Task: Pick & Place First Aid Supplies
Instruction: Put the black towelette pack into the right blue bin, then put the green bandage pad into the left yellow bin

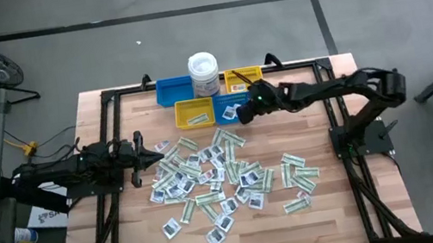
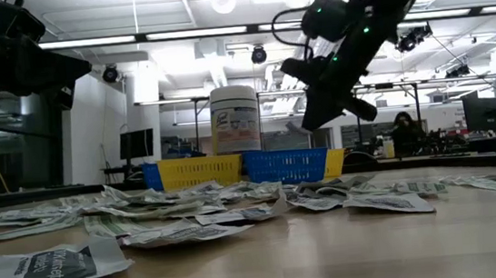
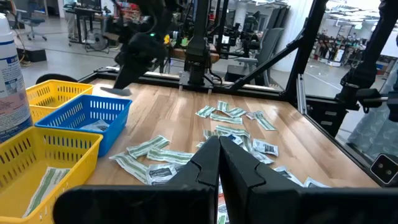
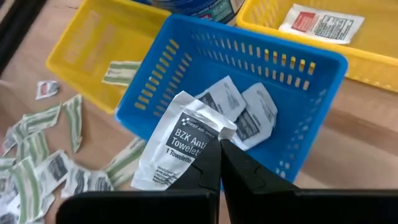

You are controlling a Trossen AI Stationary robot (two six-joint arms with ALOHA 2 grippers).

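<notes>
Packets (image 1: 224,181) are all over the middle of your counter (image 1: 337,224), white squares and green strips mixed in one loose heap. Your left gripper (image 1: 140,156) sits just at the left edge of that heap, pinched shut with nothing in it. Further back, your right gripper (image 4: 219,149) is clamped on a white towelette packet (image 4: 174,152), hanging right over the near wall of the blue bin (image 4: 311,106), which already has a couple of white packets in it. Yellow bins (image 1: 194,113) either side hold one packet each, and the white tub (image 1: 204,74) stands behind them.
</notes>
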